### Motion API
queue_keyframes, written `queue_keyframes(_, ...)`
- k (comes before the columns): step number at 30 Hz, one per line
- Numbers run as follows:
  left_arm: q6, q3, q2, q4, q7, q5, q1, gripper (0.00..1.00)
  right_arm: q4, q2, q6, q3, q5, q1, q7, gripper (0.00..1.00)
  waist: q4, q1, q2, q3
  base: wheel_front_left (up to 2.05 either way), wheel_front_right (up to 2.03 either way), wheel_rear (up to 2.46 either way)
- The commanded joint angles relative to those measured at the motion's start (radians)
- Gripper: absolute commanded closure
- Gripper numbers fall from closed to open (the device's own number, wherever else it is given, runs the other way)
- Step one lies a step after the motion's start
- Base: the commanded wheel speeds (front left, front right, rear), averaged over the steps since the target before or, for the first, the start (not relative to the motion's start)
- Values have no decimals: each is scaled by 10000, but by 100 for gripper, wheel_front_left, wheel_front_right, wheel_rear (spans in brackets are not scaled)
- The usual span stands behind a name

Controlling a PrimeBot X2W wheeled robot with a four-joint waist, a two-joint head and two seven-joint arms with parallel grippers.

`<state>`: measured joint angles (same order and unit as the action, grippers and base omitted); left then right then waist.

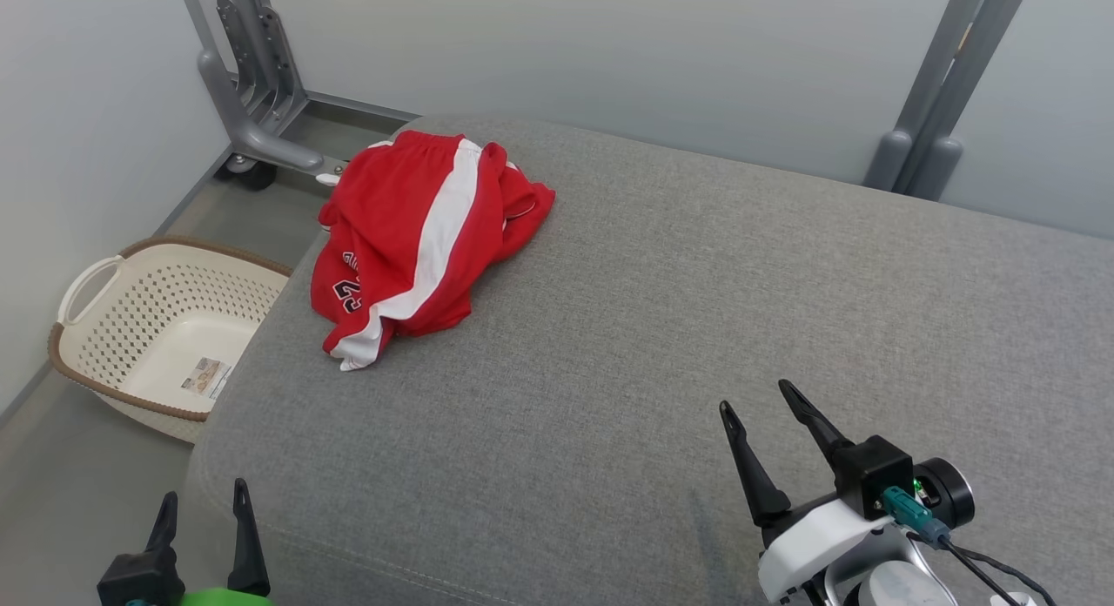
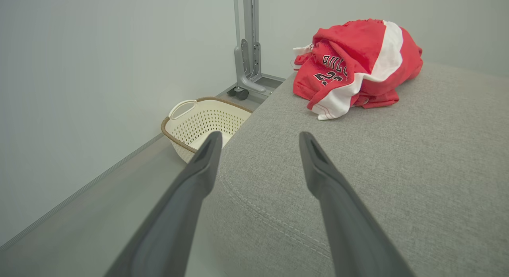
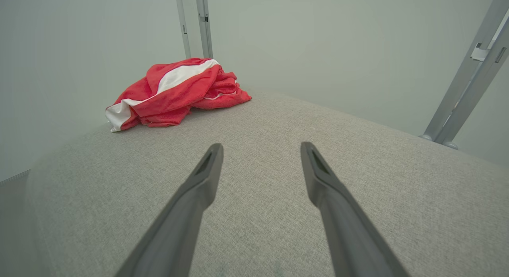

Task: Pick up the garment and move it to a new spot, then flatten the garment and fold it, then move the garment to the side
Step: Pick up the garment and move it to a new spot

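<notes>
The garment (image 1: 418, 240) is a crumpled red piece with a white stripe and dark lettering, heaped at the far left corner of the grey cushioned surface (image 1: 661, 327). It also shows in the left wrist view as the garment (image 2: 358, 66) and in the right wrist view as the garment (image 3: 179, 92). My left gripper (image 1: 202, 493) is open at the near left edge, well short of the garment, with nothing between its fingers. My right gripper (image 1: 757, 395) stands open over the near right part of the surface, empty too.
A cream perforated laundry basket (image 1: 157, 327) with a brown rim sits on the floor left of the surface. Grey metal frame legs stand at the back left (image 1: 252, 92) and back right (image 1: 940, 110). Pale walls close in behind and on the left.
</notes>
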<state>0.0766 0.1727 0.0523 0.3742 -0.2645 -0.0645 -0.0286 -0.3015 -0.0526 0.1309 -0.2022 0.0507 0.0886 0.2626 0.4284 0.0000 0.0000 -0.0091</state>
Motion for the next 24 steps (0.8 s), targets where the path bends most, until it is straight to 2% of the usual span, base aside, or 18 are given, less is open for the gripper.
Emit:
queue_keyframes(1,79,15,8,25,1,-93,151,0,10,-46,-3,21,12,47,32,0,-114,0,0,81,0,0,0)
queue_keyframes(5,361,-191,190,278,3,-200,596,0,28,-178,-3,-49,-38,205,32,0,-513,0,0,388,0,0,0)
queue_keyframes(14,541,-754,748,1271,3,-745,2812,0,124,-517,-3,-51,-160,689,31,0,-1531,0,0,1546,0,0,0)
queue_keyframes(24,549,-1920,1879,2827,3,-2126,5032,0,453,-669,-3,-162,-293,1359,32,0,-2661,0,0,2913,0,0,0)
